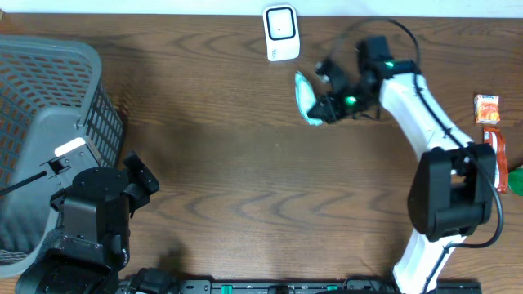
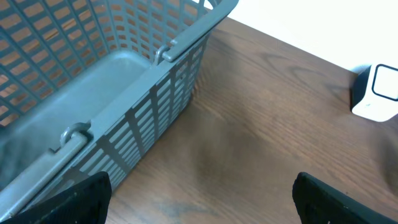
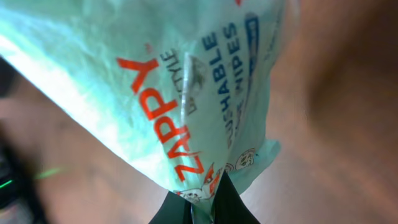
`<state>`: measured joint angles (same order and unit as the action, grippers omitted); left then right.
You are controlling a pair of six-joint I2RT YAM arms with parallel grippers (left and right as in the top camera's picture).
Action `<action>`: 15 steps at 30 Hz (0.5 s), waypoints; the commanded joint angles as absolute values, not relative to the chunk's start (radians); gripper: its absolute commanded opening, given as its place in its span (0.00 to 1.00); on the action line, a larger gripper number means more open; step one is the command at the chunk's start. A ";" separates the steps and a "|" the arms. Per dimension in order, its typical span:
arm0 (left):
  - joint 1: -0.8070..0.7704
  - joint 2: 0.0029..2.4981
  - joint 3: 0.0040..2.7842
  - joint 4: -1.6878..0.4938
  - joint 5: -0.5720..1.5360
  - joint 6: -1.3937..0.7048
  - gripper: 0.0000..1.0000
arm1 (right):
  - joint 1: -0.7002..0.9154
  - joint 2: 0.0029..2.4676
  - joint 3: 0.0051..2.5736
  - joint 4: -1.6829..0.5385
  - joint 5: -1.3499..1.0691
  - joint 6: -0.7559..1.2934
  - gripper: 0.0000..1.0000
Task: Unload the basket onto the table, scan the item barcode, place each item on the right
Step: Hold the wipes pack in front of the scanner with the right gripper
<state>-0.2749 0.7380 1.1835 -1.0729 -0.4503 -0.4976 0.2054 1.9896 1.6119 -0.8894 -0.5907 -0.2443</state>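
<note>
Toward the far edge of the dark wooden worktop (image 1: 245,163), the right gripper (image 1: 325,106) holds a pale green packet of wipes (image 1: 306,96) just in front of the white barcode scanner (image 1: 280,33) and a little to its right. The scanner stands upright at the back edge, near the packet but apart from it. In the right wrist view the gripper's two dark fingers (image 3: 235,211) are pressed together on the packet's crimped edge, and the packet fills most of the frame. Its printing reads "ZAPPY" in orange-red and "FLUSHABLE WIPES" in darker letters (the lettering runs sideways in this view). Whether the packet touches the worktop I cannot tell.

At the near left corner the left arm sits beside a grey plastic basket (image 1: 49,98) that occupies the worktop's left edge. The left gripper (image 2: 199,208) is spread wide over bare wood. Its two dark fingertips show at the bottom of the left wrist view, with the basket's slatted wall to the left and the scanner at the right edge.

Along the right edge of the worktop, well apart from the wipes, lie an orange-and-white snack packet (image 1: 486,108), a red packet (image 1: 493,151) just in front of it, and a green item (image 1: 516,178) cut off by the frame, too little of it visible to name.
</note>
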 commanded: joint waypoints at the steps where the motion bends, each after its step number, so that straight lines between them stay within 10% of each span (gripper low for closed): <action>1: -0.270 0.737 1.182 -1.073 -0.463 -0.499 0.93 | 0.293 1.981 1.739 -0.843 -0.276 -0.142 0.01; 15: -0.270 0.737 1.182 -1.073 -0.463 -0.499 0.93 | 0.419 2.069 1.775 -0.420 0.231 -0.410 0.01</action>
<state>-0.2749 0.7380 1.1835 -1.0733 -0.4507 -0.4976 0.4366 2.0182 1.7618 -0.4572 0.1364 -0.3347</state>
